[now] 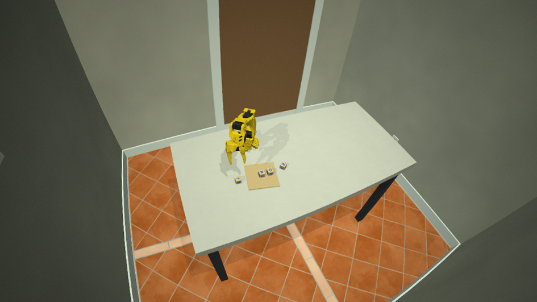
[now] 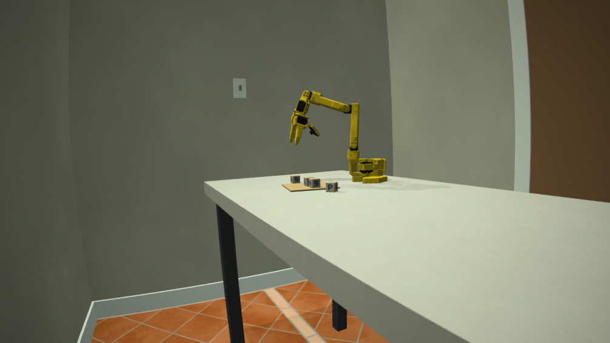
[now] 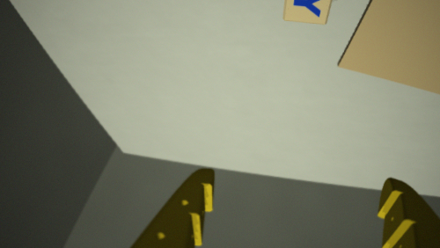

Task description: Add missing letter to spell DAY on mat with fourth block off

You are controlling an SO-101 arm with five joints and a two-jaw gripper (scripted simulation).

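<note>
In the top view, left of centre, the small wooden letter block (image 1: pixel 238 180) you want lies on the pale table just left of the tan square mat (image 1: pixel 267 184). Above it your yellow gripper (image 1: pixel 236 157) hangs part-open, empty. Descend off-centre and you'll nudge it; right of that, two on-mat blocks (image 1: pixel 266 172) could scatter.

The yellow arm (image 2: pixel 353 128) stands folded high, its gripper (image 2: pixel 296 138) pointing down, jaws partly apart, apparently with nothing between them.
</note>
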